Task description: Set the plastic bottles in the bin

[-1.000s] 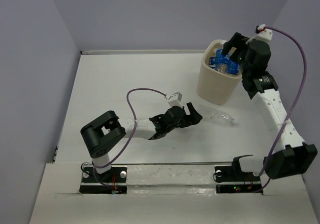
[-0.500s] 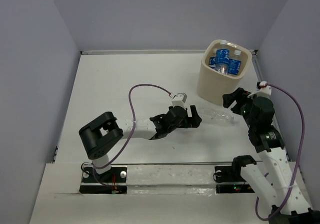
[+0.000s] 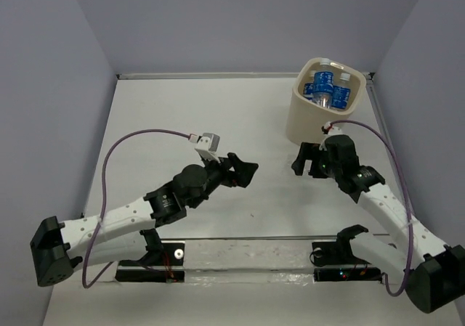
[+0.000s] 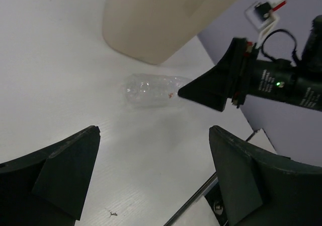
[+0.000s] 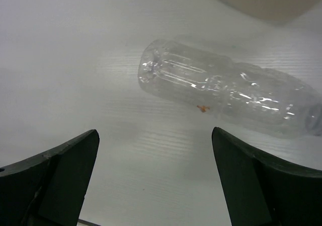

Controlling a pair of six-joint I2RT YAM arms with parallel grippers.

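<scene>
Now: right gripper [image 5: 154, 135], down from the bin [image 3: 309, 126], spread empty over the lone lying bottle [image 5: 226, 92], pickup pending; left gripper [image 4: 153, 130] withdrawn (likewise agape).

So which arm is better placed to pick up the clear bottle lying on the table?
Right. The right gripper hangs open just above the clear bottle, which lies beside the bin. The left gripper, also open, is farther from it.
</scene>
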